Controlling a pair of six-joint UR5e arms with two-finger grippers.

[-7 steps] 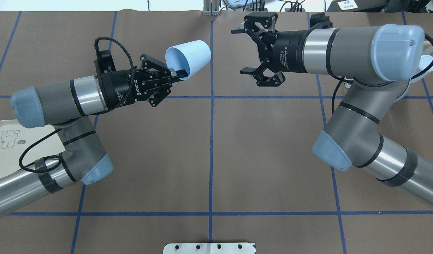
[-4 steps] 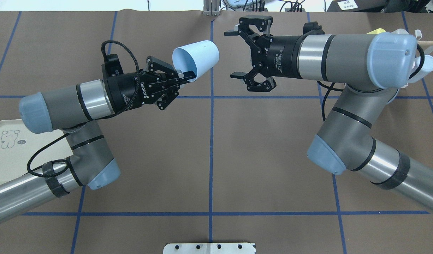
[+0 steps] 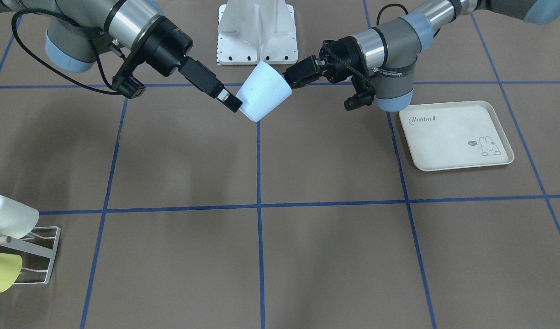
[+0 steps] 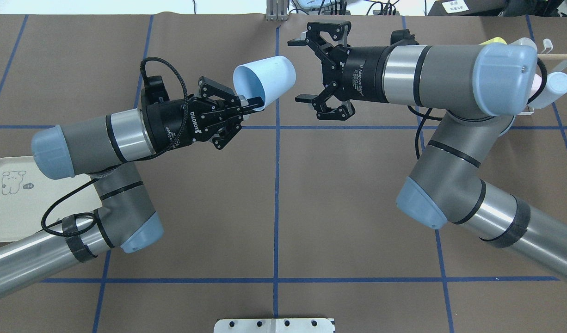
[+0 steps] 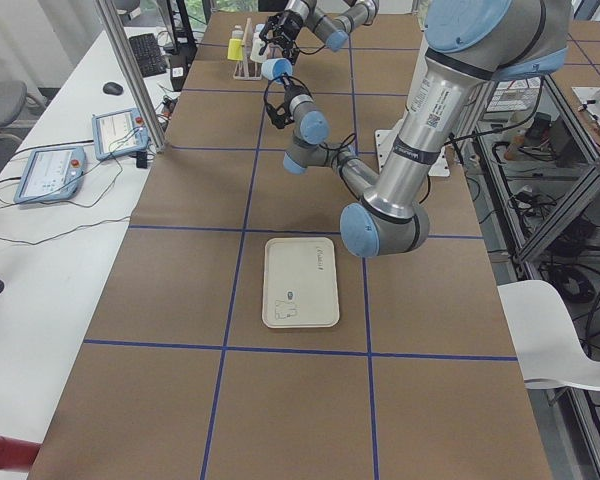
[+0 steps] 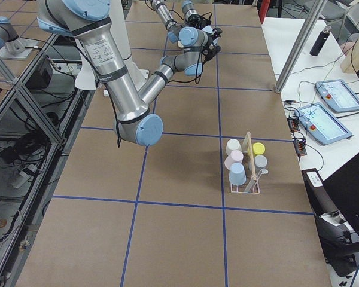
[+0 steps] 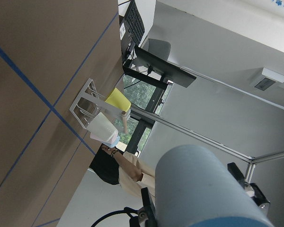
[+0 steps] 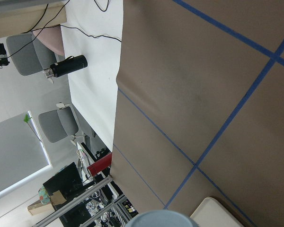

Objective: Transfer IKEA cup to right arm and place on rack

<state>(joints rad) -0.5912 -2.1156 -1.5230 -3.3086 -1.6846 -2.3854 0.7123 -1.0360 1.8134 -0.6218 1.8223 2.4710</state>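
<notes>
Cup (image 4: 266, 82), pale blue, tapered, rim pinched by left fingers (image 4: 251, 102), right fingers (image 4: 304, 97) spread

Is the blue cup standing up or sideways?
Sideways. The left gripper pinches the cup by its rim; bottom points at the open right gripper.

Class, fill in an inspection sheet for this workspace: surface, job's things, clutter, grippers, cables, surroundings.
Surface: table covered in brown paper with a blue tape grid.
Job's things: blue cup held in the air at mid-table; rack at the robot's right end, carrying several cups.
Clutter: empty tray on the robot's left side.
Grippers: left gripper shut on the cup's rim; right gripper open at its base, contact unclear.
Cables: black loop at the left wrist, clear of the cup.
Surroundings: tablets on a side bench; a person beyond the rack.
</notes>
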